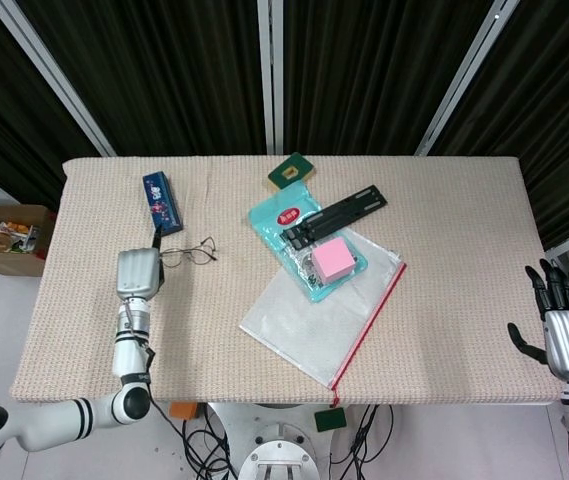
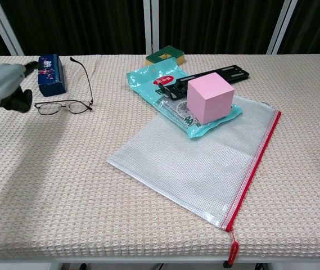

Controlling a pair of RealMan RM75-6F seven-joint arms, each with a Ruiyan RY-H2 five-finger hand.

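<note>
The head view shows the right hand (image 1: 564, 325) off the right edge of the surface (image 1: 444, 200), fingers spread and holding nothing; the chest view does not show it. The left hand (image 1: 137, 272) is just left of the glasses (image 1: 190, 254), but it does not grasp them. The glasses lie beside the blue box (image 1: 162, 201), their long axis left to right, one temple (image 2: 81, 73) pointing to the far edge.

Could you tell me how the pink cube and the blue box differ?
The pink cube is plain and squarish; the blue box is long, narrow and printed. The cube sits atop a teal packet, while the box lies straight on the table, near the left hand. Neither is held.
</note>
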